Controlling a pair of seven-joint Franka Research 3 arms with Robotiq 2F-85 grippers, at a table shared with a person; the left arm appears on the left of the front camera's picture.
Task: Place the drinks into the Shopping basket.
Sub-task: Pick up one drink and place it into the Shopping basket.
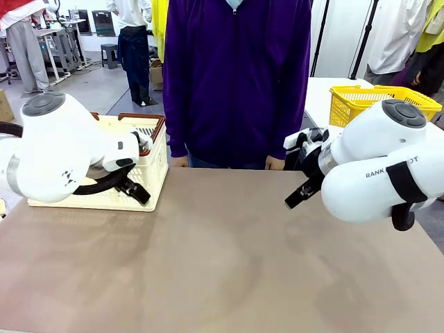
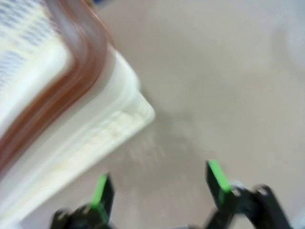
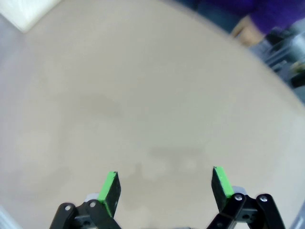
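Quietly, both arms hang over the brown desk (image 1: 229,263), with a person (image 1: 236,76) in purple standing at its far edge.
The cream Shopping basket (image 1: 154,173) sits at the desk's far left, partly behind the left arm. The left gripper (image 2: 158,177) hovers by its near right corner, fingers spread wide. The right gripper (image 3: 165,177), equally spread, hangs over the desk's right side.

Shopping basket (image 1: 157,165) 1 | yellow basket (image 1: 352,104) 1 | robot arms (image 1: 62,149) (image 1: 381,163) 2
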